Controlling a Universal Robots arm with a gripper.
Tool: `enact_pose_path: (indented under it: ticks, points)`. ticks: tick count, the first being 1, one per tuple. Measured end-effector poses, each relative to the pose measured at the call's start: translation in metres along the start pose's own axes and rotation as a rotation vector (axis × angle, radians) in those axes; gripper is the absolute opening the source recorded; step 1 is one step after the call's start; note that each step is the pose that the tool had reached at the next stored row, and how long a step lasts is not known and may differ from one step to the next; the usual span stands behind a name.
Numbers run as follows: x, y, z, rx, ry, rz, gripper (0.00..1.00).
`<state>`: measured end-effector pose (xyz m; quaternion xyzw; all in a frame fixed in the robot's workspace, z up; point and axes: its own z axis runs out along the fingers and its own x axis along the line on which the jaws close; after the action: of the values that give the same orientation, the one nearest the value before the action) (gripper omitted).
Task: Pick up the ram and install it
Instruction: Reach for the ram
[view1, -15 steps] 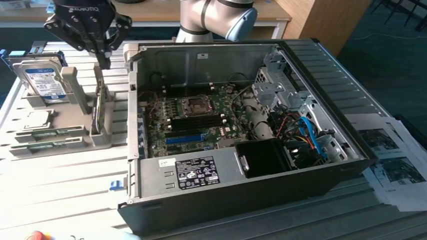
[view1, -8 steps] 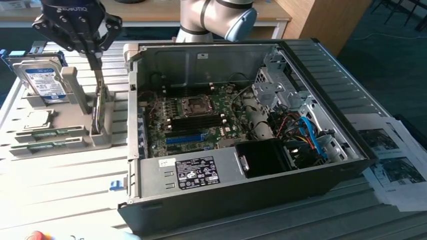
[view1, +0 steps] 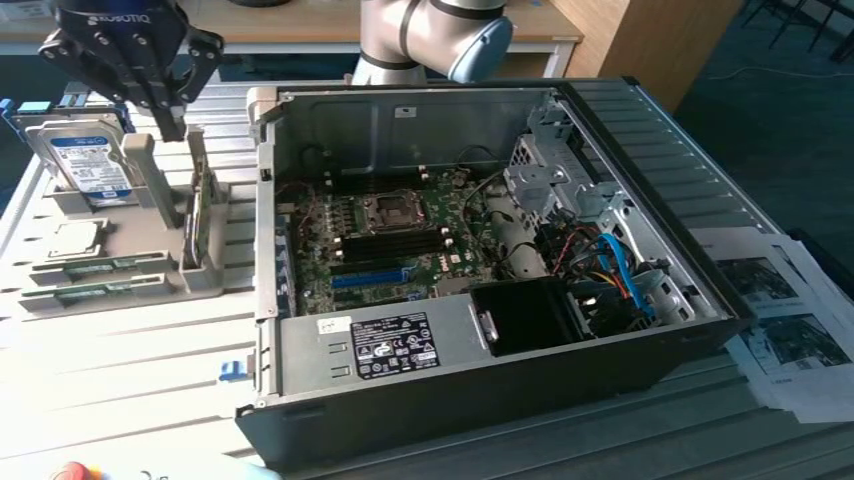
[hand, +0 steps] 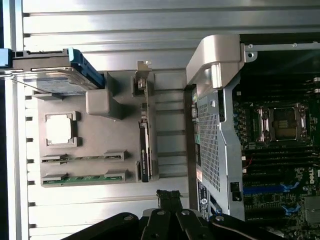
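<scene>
The ram (view1: 198, 222) stands on its thin edge in the grey holder (view1: 134, 275), below and to the left of the fingers, away from the open computer (view1: 667, 170). The gripper (view1: 171, 120) points straight down with its fingers pressed together, holding nothing.

Printed sheets (view1: 781, 310) half beyond the exterior view's right edge, print illegible
</scene>
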<state>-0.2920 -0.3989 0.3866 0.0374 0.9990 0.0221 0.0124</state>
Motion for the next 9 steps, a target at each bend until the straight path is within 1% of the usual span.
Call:
enact_pose_path:
  ticks: [9]
  points:
    - [0.021,-0.0016,0.0000,0.0000,-0.0001,0.000,0.10]
